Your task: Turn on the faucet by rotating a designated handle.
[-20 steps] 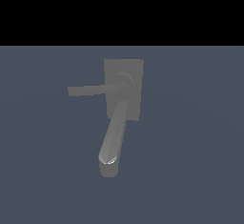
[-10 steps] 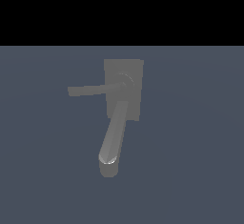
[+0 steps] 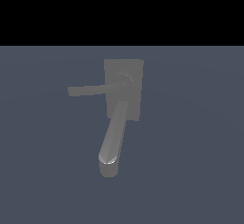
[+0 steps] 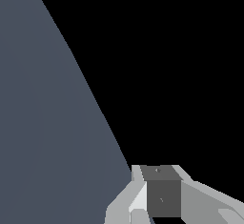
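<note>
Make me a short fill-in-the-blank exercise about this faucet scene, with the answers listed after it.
1. From the round hub, the handle points toward the exterior view's ____.
2. Compared with the handle, the spout is ____.
3. The base block of the faucet has a ____ outline.
4. In the exterior view, the robot's arm is ____.

Missing words: left; thicker; rectangular; absent
</note>
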You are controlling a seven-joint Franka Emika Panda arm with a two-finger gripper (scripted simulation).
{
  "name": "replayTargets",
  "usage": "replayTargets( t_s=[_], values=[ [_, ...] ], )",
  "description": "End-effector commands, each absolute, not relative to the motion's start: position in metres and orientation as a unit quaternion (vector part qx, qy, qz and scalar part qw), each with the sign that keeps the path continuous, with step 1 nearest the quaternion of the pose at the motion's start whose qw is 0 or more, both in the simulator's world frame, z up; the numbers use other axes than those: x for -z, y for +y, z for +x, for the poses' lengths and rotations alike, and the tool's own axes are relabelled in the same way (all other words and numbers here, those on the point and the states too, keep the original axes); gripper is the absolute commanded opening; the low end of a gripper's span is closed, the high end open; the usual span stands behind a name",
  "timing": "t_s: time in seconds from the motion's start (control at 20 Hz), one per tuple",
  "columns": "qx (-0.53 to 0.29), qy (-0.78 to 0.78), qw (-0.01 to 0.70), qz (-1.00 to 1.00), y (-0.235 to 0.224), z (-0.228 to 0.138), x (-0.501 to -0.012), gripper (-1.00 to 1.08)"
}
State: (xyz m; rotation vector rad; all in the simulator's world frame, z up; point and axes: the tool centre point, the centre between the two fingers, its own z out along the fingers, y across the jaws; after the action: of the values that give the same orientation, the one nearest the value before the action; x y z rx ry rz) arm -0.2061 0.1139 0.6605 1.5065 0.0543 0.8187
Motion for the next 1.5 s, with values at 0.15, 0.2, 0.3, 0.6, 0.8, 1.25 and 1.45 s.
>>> replayTargets(
  t_s=[0.15,0.2,0.3,0.6,0.8,1.25,1.45],
  values=[
    [-0.383,0.076,0.72,0.574,0.166,-0.192,-0.656,-1.0],
    [-0.385,0.087,0.731,0.557,0.175,-0.189,-0.653,-1.0],
    [-0.387,0.109,0.75,0.525,0.194,-0.182,-0.646,-1.0],
    [-0.382,0.186,0.798,0.428,0.245,-0.157,-0.608,-1.0],
    [-0.367,0.244,0.819,0.366,0.273,-0.137,-0.571,-1.0],
    [-0.302,0.384,0.838,0.243,0.306,-0.091,-0.458,-1.0],
    [-0.26,0.448,0.832,0.196,0.304,-0.072,-0.398,-1.0]
  ],
)
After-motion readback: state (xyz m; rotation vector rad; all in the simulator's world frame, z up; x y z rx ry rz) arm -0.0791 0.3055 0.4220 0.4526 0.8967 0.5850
